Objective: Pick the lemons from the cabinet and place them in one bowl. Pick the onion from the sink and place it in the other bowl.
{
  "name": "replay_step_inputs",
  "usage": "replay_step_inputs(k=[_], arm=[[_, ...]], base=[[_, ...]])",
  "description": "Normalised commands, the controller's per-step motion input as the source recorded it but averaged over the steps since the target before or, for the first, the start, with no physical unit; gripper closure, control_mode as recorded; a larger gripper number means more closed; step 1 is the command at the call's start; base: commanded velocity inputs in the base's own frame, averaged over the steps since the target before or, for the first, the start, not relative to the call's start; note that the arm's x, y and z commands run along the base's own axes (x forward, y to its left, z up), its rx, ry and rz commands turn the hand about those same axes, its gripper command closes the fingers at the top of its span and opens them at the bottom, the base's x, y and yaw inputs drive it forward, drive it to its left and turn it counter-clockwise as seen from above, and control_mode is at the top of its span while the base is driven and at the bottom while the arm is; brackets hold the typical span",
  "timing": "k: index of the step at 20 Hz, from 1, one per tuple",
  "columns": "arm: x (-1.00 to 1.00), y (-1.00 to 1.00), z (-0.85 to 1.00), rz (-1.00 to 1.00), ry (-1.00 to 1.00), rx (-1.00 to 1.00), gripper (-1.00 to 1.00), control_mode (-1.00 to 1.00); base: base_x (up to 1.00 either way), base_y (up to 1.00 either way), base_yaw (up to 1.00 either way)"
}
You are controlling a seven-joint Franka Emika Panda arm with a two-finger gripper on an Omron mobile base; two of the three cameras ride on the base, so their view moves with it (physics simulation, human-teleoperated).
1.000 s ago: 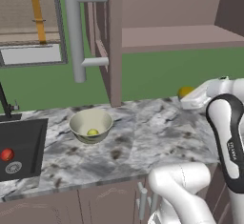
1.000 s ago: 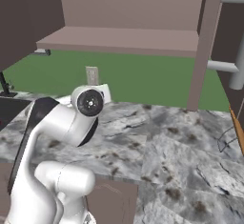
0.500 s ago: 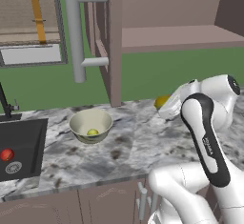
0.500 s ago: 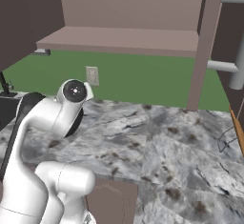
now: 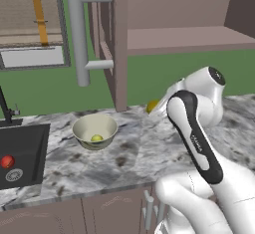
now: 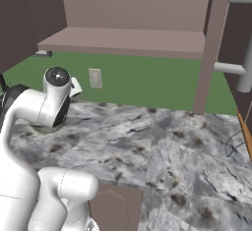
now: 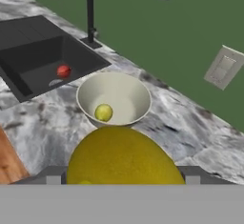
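Now carrying the second lemon (image 7: 125, 155) toward the bowl (image 7: 114, 97) on the table (image 5: 144, 151).

My end effector grips the deep-yellow lemon, which bulks at 6 o'clock in the hand view; the bowl, holding the greener lemon (image 7: 103, 112), sits just beyond at 12 o'clock of it. I judge I should centre over the rim, lower, then release so nothing bounces out. The onion (image 7: 63, 70) waits in the sink (image 7: 43, 63) at 10 o'clock, faucet (image 7: 82, 6) behind. Nothing blocks the path; the cabinet (image 5: 184, 34) shelf hangs well above.
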Motion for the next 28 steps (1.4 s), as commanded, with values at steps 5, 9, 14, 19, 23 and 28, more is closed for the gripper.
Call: replay_step_inputs(k=[5,9,14,19,23,28], arm=[[0.17,0.36,-0.20,-0.05,-0.01,-0.02,1.00,-1.00],[0.30,0.34,-0.23,-0.09,0.00,-0.01,1.00,-1.00],[0.37,0.35,-0.34,-0.06,0.01,-0.03,1.00,-1.00],[0.53,0.31,-0.38,-0.01,-0.03,-0.07,1.00,-1.00],[0.56,0.23,-0.31,0.02,-0.05,-0.03,1.00,-1.00],[0.12,0.29,-0.14,-0.01,0.01,0.00,1.00,-1.00]], base=[[0.00,0.00,0.00],[0.00,0.00,0.00],[0.00,0.00,0.00],[0.00,0.00,0.00],[0.00,0.00,0.00],[0.00,0.00,0.00]])
